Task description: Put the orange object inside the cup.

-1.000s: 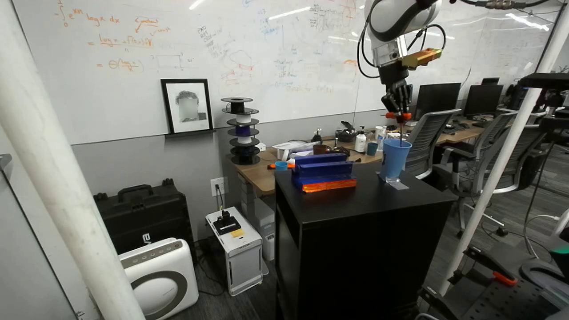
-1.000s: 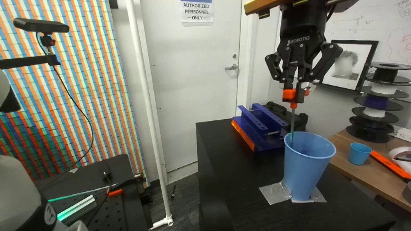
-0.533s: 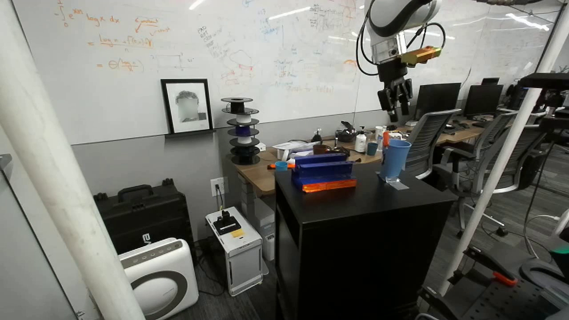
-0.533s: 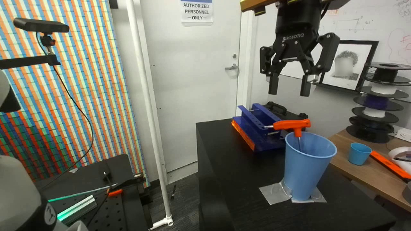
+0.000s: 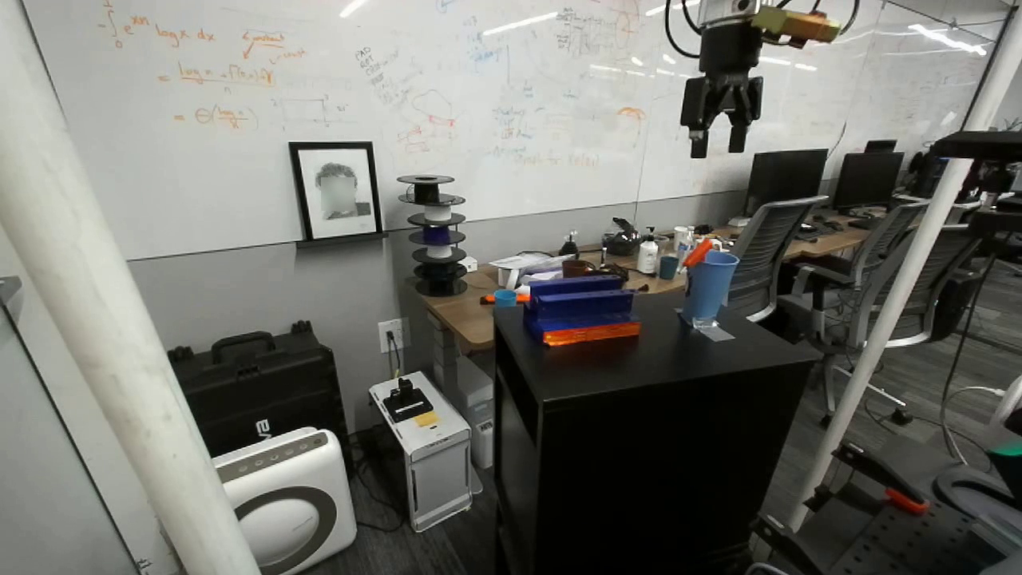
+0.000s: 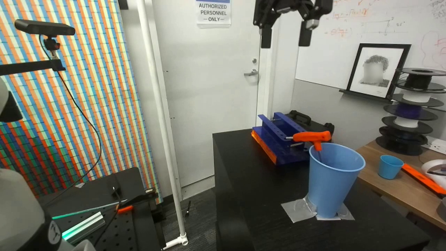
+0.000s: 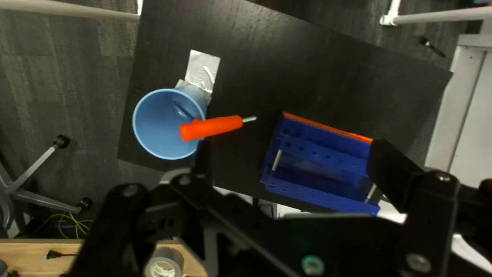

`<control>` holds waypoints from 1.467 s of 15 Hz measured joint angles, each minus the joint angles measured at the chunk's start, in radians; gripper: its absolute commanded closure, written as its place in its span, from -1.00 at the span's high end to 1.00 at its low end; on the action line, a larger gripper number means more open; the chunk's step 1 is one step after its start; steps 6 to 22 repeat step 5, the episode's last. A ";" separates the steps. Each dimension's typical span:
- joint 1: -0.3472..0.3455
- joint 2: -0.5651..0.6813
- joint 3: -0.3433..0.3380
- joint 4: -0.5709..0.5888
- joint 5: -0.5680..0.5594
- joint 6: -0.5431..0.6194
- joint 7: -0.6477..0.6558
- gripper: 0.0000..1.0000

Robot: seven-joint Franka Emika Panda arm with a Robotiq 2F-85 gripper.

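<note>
Orange T-handle tool [image 6: 312, 136] now rests by itself in the cup [image 6: 335, 184]: its shaft goes down inside, while the handle [image 7: 211, 127] is above the rim and reaches outward, toward the blue holder [image 5: 581, 305]. We cannot tell whether the handle touches the rim. The cup is upright on the black cabinet [image 5: 655, 375], with tape [image 6: 298, 210] at its foot. The change we notice is at the gripper [image 6: 285, 43]: it no longer pinches the handle, its fingers [image 6: 305, 36] are wide apart with nothing between them, and it is now higher, well apart from the cup. For us this means that the release is done and the task is probably complete. One small worry: the handle, slightly turned since then, may tip outward.
</note>
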 measured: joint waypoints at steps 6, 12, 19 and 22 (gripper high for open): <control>0.003 -0.140 0.004 -0.118 0.113 0.008 0.157 1.00; 0.003 -0.140 0.004 -0.118 0.113 0.008 0.157 1.00; 0.003 -0.140 0.004 -0.118 0.113 0.008 0.157 1.00; 0.003 -0.140 0.004 -0.118 0.113 0.008 0.157 1.00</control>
